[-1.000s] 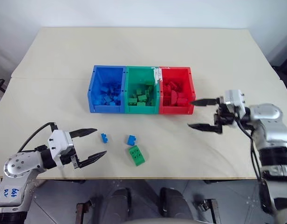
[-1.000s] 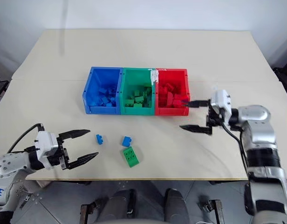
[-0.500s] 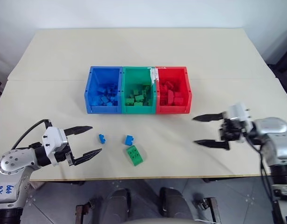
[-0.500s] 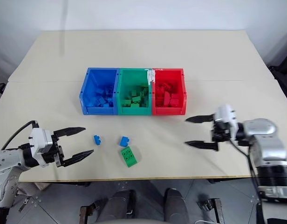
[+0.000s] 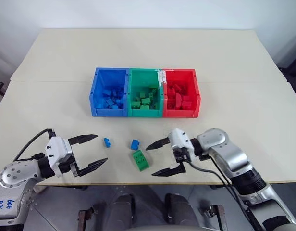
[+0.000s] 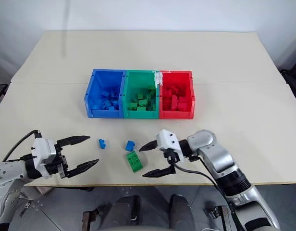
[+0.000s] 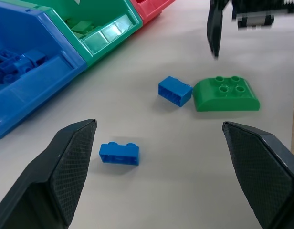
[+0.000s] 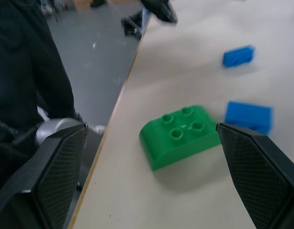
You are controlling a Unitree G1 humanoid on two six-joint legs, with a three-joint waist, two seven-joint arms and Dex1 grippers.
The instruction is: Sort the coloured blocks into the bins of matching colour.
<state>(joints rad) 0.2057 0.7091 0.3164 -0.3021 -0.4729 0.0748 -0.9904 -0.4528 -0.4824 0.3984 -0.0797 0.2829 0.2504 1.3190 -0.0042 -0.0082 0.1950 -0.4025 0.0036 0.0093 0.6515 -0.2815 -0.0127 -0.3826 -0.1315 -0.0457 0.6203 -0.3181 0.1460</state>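
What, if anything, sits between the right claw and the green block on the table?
Nothing visible. The open right claw faces the green block across bare table; the nearer blue block lies just beyond the green one, toward the bins, off that line.

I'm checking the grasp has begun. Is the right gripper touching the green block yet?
Apart. In the right wrist view the green block lies on the table between the open fingers of the right gripper, with bare table on both sides.

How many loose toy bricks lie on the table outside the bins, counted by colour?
Small blue studded plastic bricks: 2, one on the left and one nearer the green brick
Larger green studded plastic brick: 1
Red bricks: 0
Total: 3
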